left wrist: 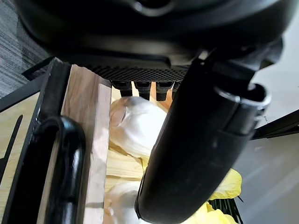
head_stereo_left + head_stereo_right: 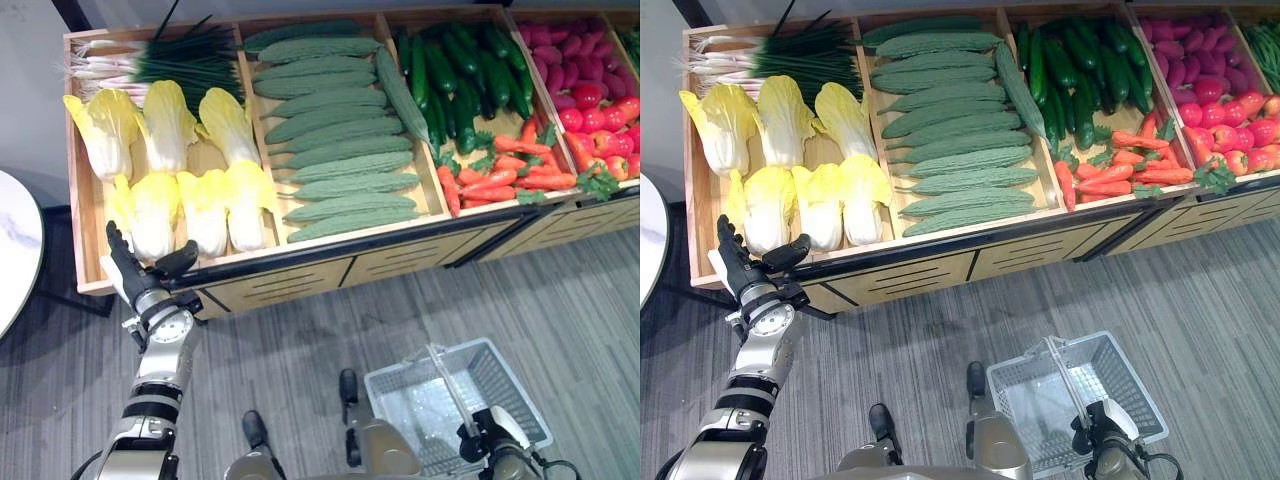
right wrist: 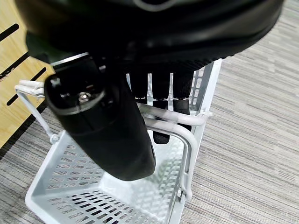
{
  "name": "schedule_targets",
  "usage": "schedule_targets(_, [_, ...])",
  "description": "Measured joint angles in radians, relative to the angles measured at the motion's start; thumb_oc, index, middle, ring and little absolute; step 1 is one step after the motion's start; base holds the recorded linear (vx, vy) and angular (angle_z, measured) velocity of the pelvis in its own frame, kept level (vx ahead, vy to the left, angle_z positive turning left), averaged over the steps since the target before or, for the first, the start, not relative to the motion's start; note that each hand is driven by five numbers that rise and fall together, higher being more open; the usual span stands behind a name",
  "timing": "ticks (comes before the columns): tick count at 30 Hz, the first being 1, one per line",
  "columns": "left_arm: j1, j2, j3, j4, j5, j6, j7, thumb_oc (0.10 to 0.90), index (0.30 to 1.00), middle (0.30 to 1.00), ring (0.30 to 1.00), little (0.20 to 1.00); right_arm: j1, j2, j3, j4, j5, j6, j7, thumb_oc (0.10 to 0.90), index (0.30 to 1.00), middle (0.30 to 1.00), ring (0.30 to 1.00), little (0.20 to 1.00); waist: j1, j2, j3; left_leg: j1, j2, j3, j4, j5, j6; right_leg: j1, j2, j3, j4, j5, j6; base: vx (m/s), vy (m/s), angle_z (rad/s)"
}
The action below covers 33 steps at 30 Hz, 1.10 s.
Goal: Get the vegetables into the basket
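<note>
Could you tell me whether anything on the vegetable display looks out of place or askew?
One bitter gourd lies lengthwise against the divider, crossing the direction of the neatly stacked gourds beside it. Otherwise the cabbages, carrots and the basket held by the right hand look orderly.

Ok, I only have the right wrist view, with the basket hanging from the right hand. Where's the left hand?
Observer: The left hand is raised at the front left corner of the vegetable stand.
Operator: Holding anything?
Observer: No, its fingers are straight and hold nothing. The nearest cabbage lies just beyond them.
Operator: And where's the basket relative to that?
Observer: The basket is on the robot's right, low over the floor and clear of the stand, roughly in line with the carrots.
</note>
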Motion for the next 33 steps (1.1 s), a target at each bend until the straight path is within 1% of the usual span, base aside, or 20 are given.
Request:
schedule_targets(1, [-0.008, -0.001, -0.006, 0.011, 0.000, -0.001, 0.009, 0.900, 1.000, 1.000, 1.000, 1.000, -0.001, 0.000, 0.003, 0.000, 0.000, 0.003, -0.001, 0.400, 0.300, 0.300, 0.300, 0.300, 0.001, 0.000, 0.000, 0.000, 0.000, 0.000, 0.000, -0.001, 0.001, 0.000, 0.002, 0.000, 0.000, 0.000, 0.000, 0.04, 0.020, 0.00])
schedule_targets(2, [-0.030, 0.008, -0.013, 0.060, 0.000, -0.001, 0.013, 0.900, 1.000, 1.000, 1.000, 1.000, -0.011, 0.000, 0.006, 0.000, 0.000, 0.005, -0.001, 0.400, 0.300, 0.300, 0.300, 0.300, 0.003, 0.000, 0.000, 0.000, -0.001, 0.000, 0.000, -0.001, 0.001, 0.000, 0.003, 0.001, 0.000, 0.000, 0.000, 0.04, 0.024, 0.00])
schedule_targets(3, [-0.038, 0.019, -0.018, 0.071, 0.004, 0.010, 0.012, 0.784, 0.838, 0.838, 0.838, 0.838, -0.016, 0.000, 0.009, 0.001, -0.001, 0.007, -0.001, 0.400, 0.300, 0.300, 0.300, 0.300, 0.003, 0.000, 0.000, 0.000, -0.001, 0.000, 0.000, -0.001, 0.001, 0.000, 0.003, 0.002, 0.000, 0.000, 0.001, 0.04, 0.020, 0.00])
schedule_targets(4, [-0.047, 0.040, -0.037, 0.085, 0.028, 0.034, 0.013, 0.549, 0.509, 0.509, 0.509, 0.509, -0.021, 0.000, 0.018, 0.001, -0.001, 0.009, -0.003, 0.400, 0.300, 0.300, 0.300, 0.300, 0.005, 0.000, 0.000, 0.000, -0.002, 0.000, 0.000, -0.001, 0.001, 0.000, 0.003, 0.002, 0.000, -0.002, 0.003, 0.03, 0.021, 0.00])
schedule_targets(5, [-0.057, 0.068, -0.063, 0.108, 0.056, 0.057, 0.011, 0.400, 0.300, 0.300, 0.300, 0.300, -0.026, 0.000, 0.024, 0.001, -0.001, 0.011, -0.004, 0.400, 0.300, 0.300, 0.300, 0.300, 0.007, 0.001, 0.000, 0.000, -0.002, 0.000, -0.001, -0.002, 0.001, 0.000, 0.002, 0.002, 0.000, -0.005, 0.007, 0.00, 0.000, 0.00])
schedule_targets(7, [-0.090, 0.121, -0.105, 0.165, 0.136, 0.106, -0.003, 0.400, 0.300, 0.300, 0.300, 0.300, -0.031, 0.000, 0.026, 0.000, -0.001, 0.012, -0.004, 0.400, 0.300, 0.300, 0.300, 0.300, 0.013, 0.002, 0.001, 0.000, -0.001, 0.001, -0.003, -0.001, 0.000, 0.000, 0.003, 0.002, 0.000, -0.006, 0.009, 0.00, 0.000, 0.00])
schedule_targets(8, [-0.111, 0.146, -0.113, 0.194, 0.180, 0.157, -0.017, 0.400, 0.300, 0.300, 0.300, 0.300, -0.033, 0.000, 0.027, -0.001, -0.001, 0.012, -0.007, 0.400, 0.300, 0.300, 0.300, 0.300, 0.015, 0.003, 0.001, 0.001, -0.002, 0.002, -0.004, -0.001, 0.000, -0.001, 0.001, 0.003, -0.001, -0.006, 0.009, 0.00, 0.000, 0.00])
schedule_targets(10, [-0.118, 0.142, -0.113, 0.192, 0.209, 0.185, -0.021, 0.400, 0.300, 0.300, 0.300, 0.300, -0.034, 0.000, 0.031, 0.000, -0.001, 0.016, -0.009, 0.400, 0.300, 0.300, 0.300, 0.300, 0.015, 0.003, 0.001, 0.001, -0.002, 0.004, -0.003, -0.001, 0.000, -0.001, -0.003, 0.003, -0.001, -0.006, 0.009, 0.00, 0.001, -0.02])
schedule_targets(12, [-0.120, 0.122, -0.108, 0.192, 0.216, 0.189, -0.012, 0.400, 0.300, 0.300, 0.300, 0.300, -0.034, 0.000, 0.033, 0.000, -0.002, 0.018, -0.010, 0.400, 0.300, 0.300, 0.300, 0.300, 0.015, 0.003, 0.002, 0.004, -0.002, 0.009, 0.000, -0.001, 0.001, -0.001, -0.003, 0.004, 0.000, -0.004, 0.007, 0.00, -0.005, -0.07])
schedule_targets(13, [-0.120, 0.101, -0.080, 0.199, 0.216, 0.189, -0.003, 0.400, 0.300, 0.300, 0.300, 0.300, -0.034, 0.000, 0.034, 0.000, -0.002, 0.018, -0.010, 0.400, 0.300, 0.300, 0.300, 0.300, 0.012, 0.004, 0.002, 0.008, -0.002, 0.010, 0.000, -0.001, 0.001, 0.001, -0.002, 0.005, 0.000, 0.002, 0.000, 0.00, -0.009, -0.07])
schedule_targets(15, [-0.124, 0.063, -0.010, 0.218, 0.205, 0.184, 0.018, 0.400, 0.300, 0.300, 0.300, 0.300, -0.035, 0.000, 0.034, -0.003, -0.002, 0.018, -0.010, 0.400, 0.300, 0.300, 0.300, 0.300, 0.007, 0.004, 0.001, 0.016, -0.001, 0.011, 0.000, -0.001, 0.001, 0.009, 0.004, 0.006, 0.000, 0.003, 0.000, 0.00, -0.003, -0.02])
schedule_targets(16, [-0.128, 0.054, 0.003, 0.218, 0.191, 0.183, 0.024, 0.400, 0.300, 0.300, 0.300, 0.300, -0.035, 0.000, 0.034, -0.003, -0.002, 0.020, -0.010, 0.400, 0.300, 0.300, 0.300, 0.300, 0.006, 0.004, 0.001, 0.020, -0.002, 0.011, 0.000, -0.002, 0.001, 0.013, 0.004, 0.006, 0.000, 0.003, 0.000, 0.00, 0.000, 0.00])
schedule_targets(21, [-0.132, 0.044, 0.013, 0.212, 0.148, 0.189, 0.048, 0.400, 0.300, 0.300, 0.300, 0.300, -0.036, 0.000, 0.034, -0.006, -0.010, 0.032, -0.009, 0.400, 0.300, 0.300, 0.300, 0.300, -0.002, 0.005, 0.001, 0.042, 0.000, 0.013, -0.001, -0.004, 0.000, 0.034, 0.004, 0.008, 0.000, 0.002, 0.001, 0.00, 0.000, 0.00])
schedule_targets(22, [-0.127, 0.032, 0.031, 0.192, 0.143, 0.192, 0.056, 0.400, 0.300, 0.300, 0.300, 0.300, -0.033, 0.000, 0.034, -0.006, -0.010, 0.033, -0.008, 0.400, 0.300, 0.300, 0.300, 0.300, -0.003, 0.004, 0.001, 0.047, 0.000, 0.013, -0.001, -0.004, 0.001, 0.038, 0.003, 0.009, 0.000, 0.001, 0.002, 0.00, 0.000, 0.00])
schedule_targets(24, [-0.094, 0.014, 0.054, 0.094, 0.126, 0.201, 0.085, 0.400, 0.300, 0.300, 0.300, 0.300, -0.026, 0.000, 0.033, -0.009, -0.010, 0.035, -0.008, 0.400, 0.300, 0.300, 0.300, 0.300, -0.002, 0.004, 0.001, 0.048, 0.000, 0.013, -0.003, -0.004, 0.001, 0.039, 0.001, 0.009, 0.000, 0.000, 0.003, -0.04, -0.023, 0.00])
schedule_targets(26, [-0.034, -0.025, 0.091, -0.103, 0.128, 0.209, 0.125, 0.400, 0.300, 0.300, 0.300, 0.300, -0.013, 0.000, 0.027, -0.010, -0.010, 0.034, -0.008, 0.400, 0.300, 0.300, 0.300, 0.300, -0.002, 0.003, 0.001, 0.050, 0.001, 0.008, 0.000, -0.003, 0.000, 0.044, 0.002, 0.003, 0.000, 0.003, 0.000, -0.04, -0.029, 0.06])
schedule_targets(27, [-0.028, -0.028, 0.085, -0.137, 0.149, 0.196, 0.140, 0.400, 0.300, 0.300, 0.300, 0.300, -0.008, 0.000, 0.025, -0.011, -0.010, 0.033, -0.008, 0.400, 0.300, 0.300, 0.300, 0.300, 0.003, 0.003, 0.001, 0.054, 0.002, 0.006, 0.000, -0.003, 0.000, 0.050, 0.002, 0.002, 0.000, 0.003, 0.000, -0.04, -0.027, 0.06])
schedule_targets(29, [-0.022, -0.050, 0.097, -0.261, 0.177, 0.195, 0.174, 0.400, 0.300, 0.300, 0.300, 0.300, 0.004, 0.000, 0.023, -0.003, -0.010, 0.029, -0.009, 0.400, 0.300, 0.300, 0.300, 0.300, 0.010, 0.003, 0.001, 0.058, 0.002, 0.003, 0.000, -0.003, 0.000, 0.055, 0.002, -0.001, 0.000, 0.002, 0.000, -0.03, -0.015, 0.05])
schedule_targets(31, [-0.027, -0.047, 0.101, -0.308, 0.238, 0.173, 0.199, 0.400, 0.300, 0.300, 0.300, 0.300, 0.005, 0.000, 0.022, 0.001, -0.010, 0.026, -0.008, 0.400, 0.300, 0.300, 0.300, 0.300, 0.010, 0.003, 0.000, 0.062, 0.001, -0.001, -0.001, -0.003, 0.000, 0.062, -0.001, -0.005, 0.000, 0.001, 0.001, -0.07, -0.021, 0.06])
schedule_targets(33, [-0.024, -0.056, 0.099, -0.374, 0.248, 0.173, 0.212, 0.400, 0.300, 0.300, 0.300, 0.300, 0.009, 0.001, 0.022, 0.005, -0.009, 0.022, -0.010, 0.400, 0.300, 0.300, 0.300, 0.300, 0.011, 0.004, 0.000, 0.063, 0.000, -0.006, -0.001, -0.003, 0.000, 0.067, -0.003, -0.010, 0.000, 0.001, 0.002, -0.05, -0.011, 0.09])
